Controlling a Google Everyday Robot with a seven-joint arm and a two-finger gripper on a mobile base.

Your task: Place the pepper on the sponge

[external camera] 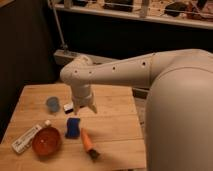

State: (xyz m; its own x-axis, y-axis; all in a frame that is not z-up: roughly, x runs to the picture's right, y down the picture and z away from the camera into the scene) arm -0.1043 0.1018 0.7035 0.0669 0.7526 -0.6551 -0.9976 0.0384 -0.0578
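Note:
The orange pepper (pixel 88 142) lies on the wooden table (pixel 115 125) near its front edge, dark stem end pointing toward the front. Just left of it, the deep-blue sponge (pixel 73 127) lies flat; their near ends almost touch. My gripper (pixel 85 108) hangs from the white arm above the table, just behind the sponge and pepper, with two pale fingers pointing down and apart, nothing between them.
An orange-red bowl (pixel 47 142) sits at the front left with a white tube (pixel 27 138) beside it. A pale blue cup (pixel 53 104) and a small white block (pixel 69 107) stand left of the gripper. My white arm and body fill the right side.

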